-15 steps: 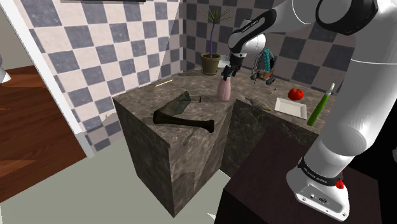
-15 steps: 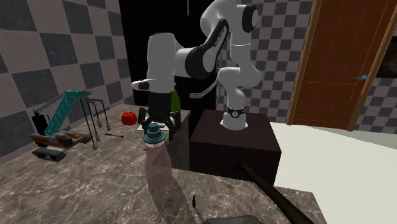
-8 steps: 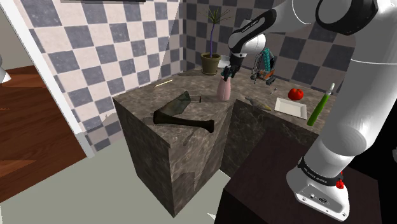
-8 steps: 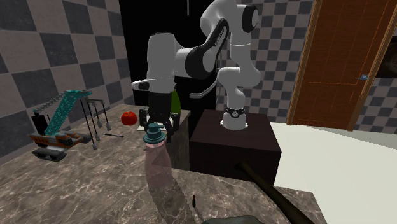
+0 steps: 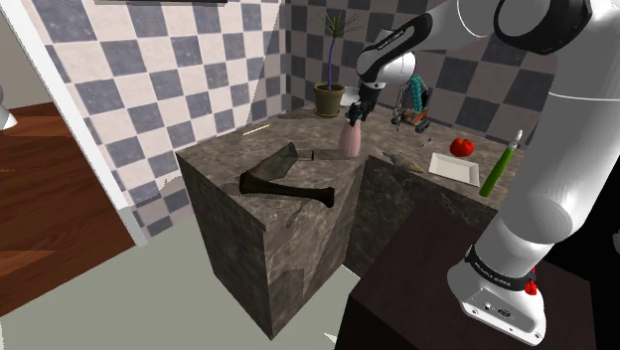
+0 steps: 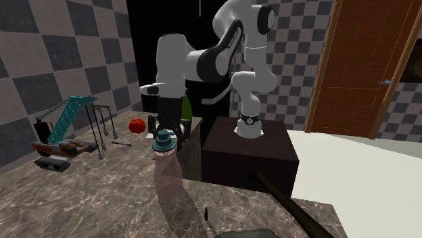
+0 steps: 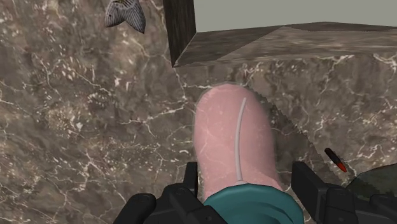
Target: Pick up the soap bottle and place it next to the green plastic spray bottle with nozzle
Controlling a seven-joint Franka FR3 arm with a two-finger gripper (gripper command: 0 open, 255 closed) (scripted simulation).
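Soap bottle (image 7: 235, 140) (pink, teal cap) stands upright on the marble counter (image 7: 83, 127) directly under the gripper (image 7: 247, 175), long axis in line with the approach, gripper straddling the cap, clamped or not I can't tell; green spray bottle (image 5: 502, 164) lies well apart, back toward the stand.

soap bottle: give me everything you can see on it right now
The soap bottle has a see-through pink body that widens downward and a teal cap on top; a thin pale line runs down inside it. It stands upright on the dark marbled counter. The black gripper sits over its top with a finger on each side of the cap. One finger shows a gap to the body, so the bottle does not look clamped.
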